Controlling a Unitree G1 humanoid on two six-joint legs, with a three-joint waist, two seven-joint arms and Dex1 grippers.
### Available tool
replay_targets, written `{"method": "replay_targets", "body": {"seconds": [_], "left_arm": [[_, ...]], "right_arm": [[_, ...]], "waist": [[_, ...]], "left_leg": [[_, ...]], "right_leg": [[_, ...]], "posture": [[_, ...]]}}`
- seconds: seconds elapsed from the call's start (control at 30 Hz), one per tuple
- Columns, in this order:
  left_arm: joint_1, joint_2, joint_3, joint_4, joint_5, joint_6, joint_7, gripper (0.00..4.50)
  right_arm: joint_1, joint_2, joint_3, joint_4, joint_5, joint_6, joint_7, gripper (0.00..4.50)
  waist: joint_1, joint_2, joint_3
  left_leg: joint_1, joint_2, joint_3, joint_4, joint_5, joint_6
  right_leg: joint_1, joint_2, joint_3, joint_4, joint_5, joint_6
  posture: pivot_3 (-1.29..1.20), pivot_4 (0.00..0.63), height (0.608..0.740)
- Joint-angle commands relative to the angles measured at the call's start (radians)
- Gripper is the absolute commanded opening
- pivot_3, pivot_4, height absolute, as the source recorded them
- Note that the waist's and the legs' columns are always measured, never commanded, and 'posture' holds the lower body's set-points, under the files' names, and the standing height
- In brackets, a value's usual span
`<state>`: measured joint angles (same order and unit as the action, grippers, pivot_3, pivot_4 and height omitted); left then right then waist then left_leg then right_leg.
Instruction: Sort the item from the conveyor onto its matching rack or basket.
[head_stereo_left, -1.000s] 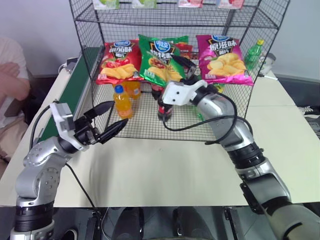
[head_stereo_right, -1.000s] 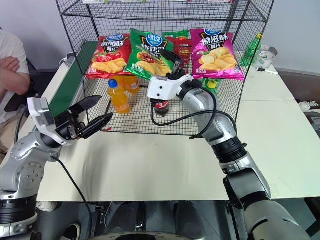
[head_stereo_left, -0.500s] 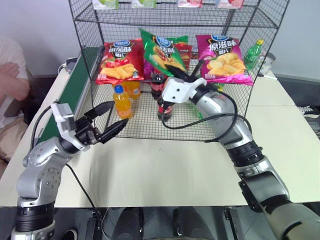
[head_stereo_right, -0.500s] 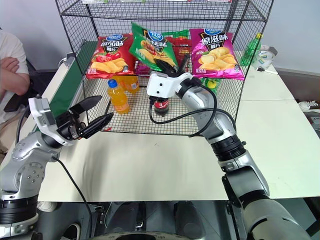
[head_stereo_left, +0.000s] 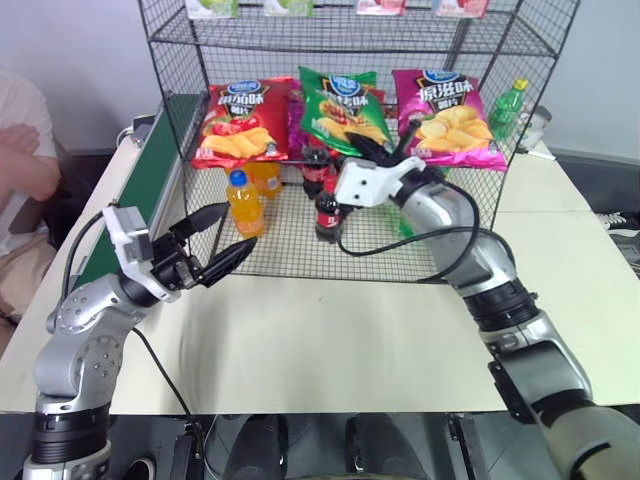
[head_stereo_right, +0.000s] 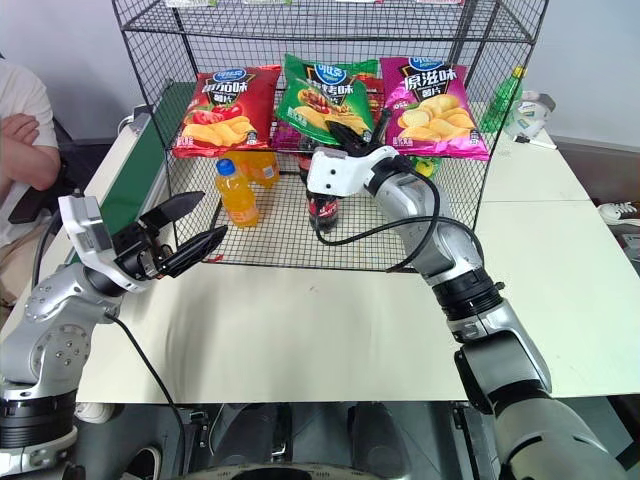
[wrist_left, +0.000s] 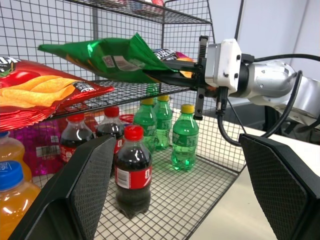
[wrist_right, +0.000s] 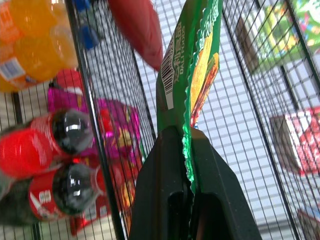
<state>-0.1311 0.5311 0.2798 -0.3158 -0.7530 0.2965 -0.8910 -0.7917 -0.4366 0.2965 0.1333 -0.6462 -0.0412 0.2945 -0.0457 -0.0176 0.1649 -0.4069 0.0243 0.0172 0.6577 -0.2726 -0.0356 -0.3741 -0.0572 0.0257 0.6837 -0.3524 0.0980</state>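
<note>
The green chip bag (head_stereo_left: 343, 108) sits near the top centre of the left eye view, inside the black wire rack (head_stereo_left: 190, 30), on the rack's tilted middle tier between a red chip bag (head_stereo_left: 240, 122) to its left and a magenta chip bag (head_stereo_left: 444, 117) to its right. The right gripper (head_stereo_left: 378, 155) reaches into the rack from the centre right of the frame and its two black fingers are pressed together on the lower edge of the green bag. In the right wrist view the bag's crimped edge (wrist_right: 189, 165) is pinched between those fingers, with the barcode (wrist_right: 168, 70) on its back showing above them. In the left wrist view the bag (wrist_left: 107, 55) lies roughly level above the shelf wire, held at one end by the right gripper (wrist_left: 172, 75).

Below the bags, on the rack's bottom grid, stand an orange drink bottle (head_stereo_left: 243, 203) at the left, cola bottles (head_stereo_left: 327, 205) in the middle and green soda bottles (wrist_left: 185, 136) further back.

The left gripper (head_stereo_left: 222, 238) hovers at the middle left of the frame, just outside the rack's front edge over the cream table (head_stereo_left: 330, 340), its fingers spread wide apart and holding nothing. The dark green conveyor (head_stereo_left: 145, 180) runs along the left side of the rack. A person's folded arm (head_stereo_left: 22, 160) shows at the far left edge.
</note>
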Motion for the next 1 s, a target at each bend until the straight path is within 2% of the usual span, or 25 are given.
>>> {"method": "replay_targets", "body": {"seconds": [0.03, 0.37, 0.47, 0.63, 0.8, 1.0], "left_arm": [[-0.009, -0.003, 0.000, -0.024, -0.005, -0.016, 0.001, 4.22], [-0.001, -0.004, -0.001, -0.030, -0.007, -0.016, 0.009, 4.22], [0.004, -0.007, -0.001, -0.031, -0.010, -0.013, 0.013, 4.22], [0.007, -0.013, -0.005, -0.031, -0.011, -0.011, 0.016, 4.22], [0.010, -0.014, -0.007, -0.031, -0.007, -0.015, 0.017, 4.22], [0.019, 0.007, -0.005, -0.029, 0.004, -0.005, 0.018, 4.22]], "right_arm": [[-0.022, 0.008, 0.002, -0.027, -0.020, 0.014, -0.007, 0.06], [-0.026, 0.009, -0.004, -0.010, 0.014, -0.023, 0.001, 0.06], [-0.019, 0.004, -0.009, -0.026, 0.033, -0.036, 0.013, 0.98], [-0.003, -0.010, -0.028, -0.081, 0.087, -0.067, 0.045, 3.39], [0.084, -0.020, -0.079, -0.177, 0.230, -0.148, 0.080, 3.39], [0.242, 0.021, -0.190, -0.366, 0.632, -0.099, 0.215, 3.39]], "waist": [[0.000, 0.000, 0.000], [0.000, 0.000, 0.000], [0.000, 0.000, 0.000], [0.001, 0.000, 0.000], [0.001, 0.000, 0.000], [0.002, 0.000, 0.000]], "left_leg": [[0.000, 0.000, 0.000, 0.000, 0.000, 0.000], [0.000, 0.000, 0.000, 0.000, 0.000, 0.000], [0.000, 0.000, 0.000, 0.000, 0.000, 0.000], [0.000, 0.000, 0.000, 0.000, 0.000, 0.000], [0.000, 0.000, 0.000, 0.000, 0.000, 0.001], [0.000, 0.000, 0.000, 0.001, -0.001, 0.002]], "right_leg": [[0.000, 0.000, 0.000, 0.000, 0.000, 0.000], [0.000, 0.000, 0.000, 0.000, 0.000, 0.000], [0.000, 0.000, 0.000, 0.000, 0.000, 0.000], [0.000, 0.000, 0.000, 0.000, 0.000, 0.000], [0.000, 0.000, 0.000, 0.000, 0.000, 0.000], [0.001, 0.000, 0.000, 0.000, 0.000, 0.000]], "posture": [[0.00, 0.150, 0.739], [0.00, 0.150, 0.739], [0.00, 0.150, 0.739], [0.00, 0.150, 0.739], [0.00, 0.150, 0.739], [0.00, 0.150, 0.739]]}}
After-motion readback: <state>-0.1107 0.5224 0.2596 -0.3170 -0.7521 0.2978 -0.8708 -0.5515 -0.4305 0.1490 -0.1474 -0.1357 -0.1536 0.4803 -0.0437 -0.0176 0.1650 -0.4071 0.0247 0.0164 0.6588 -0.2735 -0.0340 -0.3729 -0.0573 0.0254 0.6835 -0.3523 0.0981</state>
